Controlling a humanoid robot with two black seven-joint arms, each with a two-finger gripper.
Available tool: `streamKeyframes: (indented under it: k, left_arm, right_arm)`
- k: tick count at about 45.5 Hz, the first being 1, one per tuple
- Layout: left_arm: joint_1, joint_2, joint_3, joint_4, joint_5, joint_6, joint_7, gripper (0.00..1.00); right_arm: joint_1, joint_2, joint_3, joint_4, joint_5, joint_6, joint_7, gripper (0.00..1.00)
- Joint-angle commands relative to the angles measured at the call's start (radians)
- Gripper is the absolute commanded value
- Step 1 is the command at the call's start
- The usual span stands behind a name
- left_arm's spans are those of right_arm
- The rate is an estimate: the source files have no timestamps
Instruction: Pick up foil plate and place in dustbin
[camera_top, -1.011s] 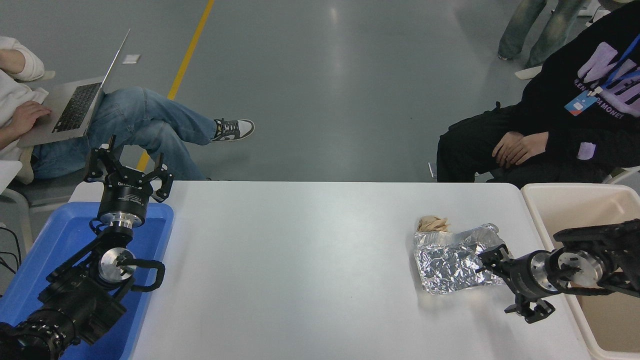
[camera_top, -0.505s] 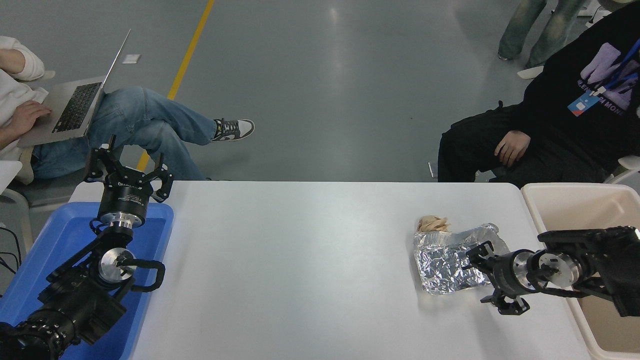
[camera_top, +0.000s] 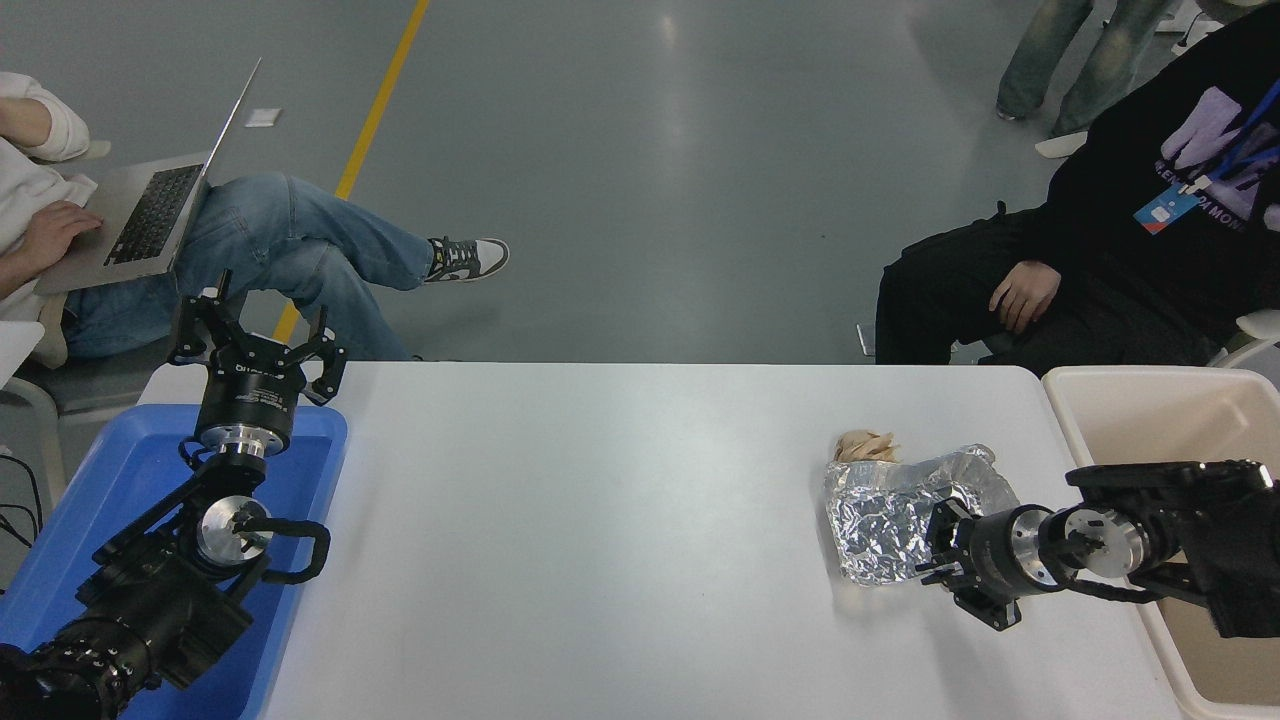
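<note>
The foil plate (camera_top: 885, 510), crinkled and silver, lies on the white table (camera_top: 600, 520) at the right. My right gripper (camera_top: 937, 558) comes in from the right edge, pointing left. It is closed, its fingertips at the plate's right near edge and overlapping the foil there. The plate still rests on the table. The beige dustbin (camera_top: 1140, 375) stands at the table's right end, just behind and right of my right arm. My left gripper (camera_top: 255, 345) is open and parked over the blue tray at the lower left.
A small tan paper wad (camera_top: 865, 445) touches the plate's far edge. A blue tray (camera_top: 120, 470) sits at the table's left end. One person sits with a laptop at the far left, another in black at the far right.
My right gripper has moved left along the table, from beside the plate's right edge to overlapping it. The plate's right rim looks slightly pushed up. The left arm has not moved.
</note>
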Motion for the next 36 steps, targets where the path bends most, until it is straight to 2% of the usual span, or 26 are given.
streamKeyframes:
  k: [1,7,12,17,25,32,36]
  left_arm:
    - [-0.001,0.000,0.000,0.000,-0.001,0.000,0.000,0.99]
    - [0.001,0.000,0.000,0.000,-0.001,0.000,0.000,0.99]
    - [0.001,0.000,0.000,0.000,0.001,0.000,0.000,0.99]
    - [0.001,0.000,0.000,0.000,0.001,0.000,0.000,0.99]
    - [0.001,0.000,0.000,0.000,-0.001,0.000,0.000,0.99]
    - [0.001,0.000,0.002,0.001,0.001,0.000,0.000,0.99]
    - [0.001,0.000,0.002,0.000,0.001,0.000,0.000,0.99]
  right_arm:
    - [0.003,-0.001,-0.007,0.002,-0.002,0.003,0.000,0.00]
    - [0.035,-0.023,-0.046,0.045,-0.029,0.004,-0.008,0.00]
    - [0.125,-0.072,-0.137,0.131,-0.143,0.032,-0.006,0.00]
    - [0.244,-0.128,-0.198,0.195,-0.204,0.099,-0.006,0.00]
    - [0.494,-0.155,-0.364,0.258,-0.296,0.330,-0.006,0.00]
    - [0.693,-0.162,-0.459,0.271,-0.313,0.554,-0.005,0.00]
    - [0.834,-0.162,-0.514,0.289,-0.335,0.596,-0.006,0.00]
